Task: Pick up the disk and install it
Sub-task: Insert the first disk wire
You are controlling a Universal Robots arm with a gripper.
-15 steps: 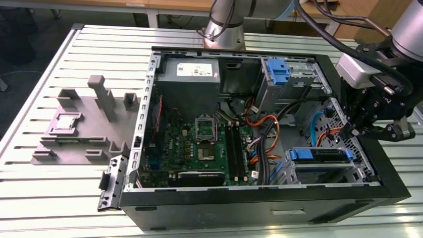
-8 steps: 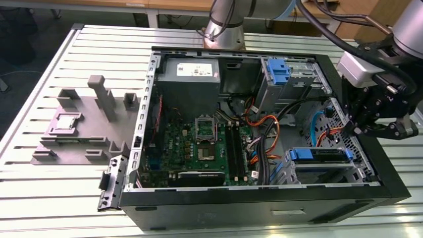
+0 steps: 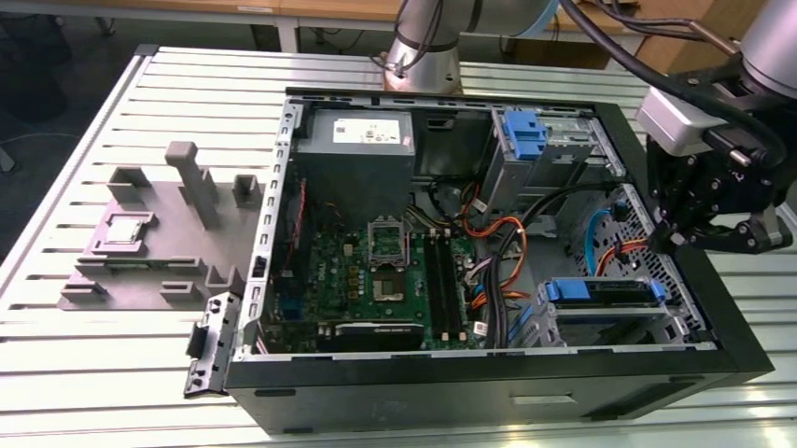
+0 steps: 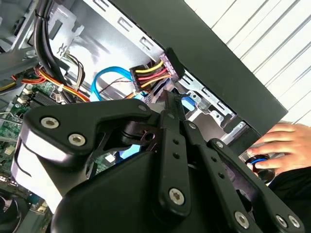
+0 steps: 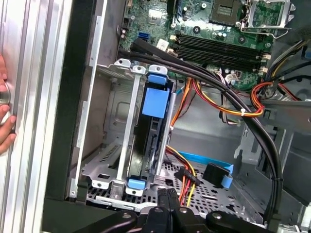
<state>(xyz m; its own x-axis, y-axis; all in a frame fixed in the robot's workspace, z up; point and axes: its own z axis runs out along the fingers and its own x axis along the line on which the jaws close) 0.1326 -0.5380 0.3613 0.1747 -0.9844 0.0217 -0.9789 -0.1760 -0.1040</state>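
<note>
The disk [image 3: 599,291] sits on edge in the metal drive cage [image 3: 622,322] at the case's near corner on the exterior view's right, its blue rails showing. In the first wrist view the disk [image 5: 151,133] stands in the cage slot with a blue tab at each end. My gripper [image 3: 678,241] hangs above the case's side wall, up and to the exterior view's right of the cage. Its black fingers [image 5: 167,196] are pressed together with nothing between them. In the second wrist view the fingertips [image 4: 170,104] point toward red-and-yellow power cables.
A blue caddy [image 3: 525,135] stands in the far bay, beside a grey box [image 3: 358,140] with a white sticker. Loose cables [image 3: 498,243] cross the motherboard. A grey fixture [image 3: 162,233] lies left of the case. A person's hand [image 4: 279,143] rests on the table by the case wall.
</note>
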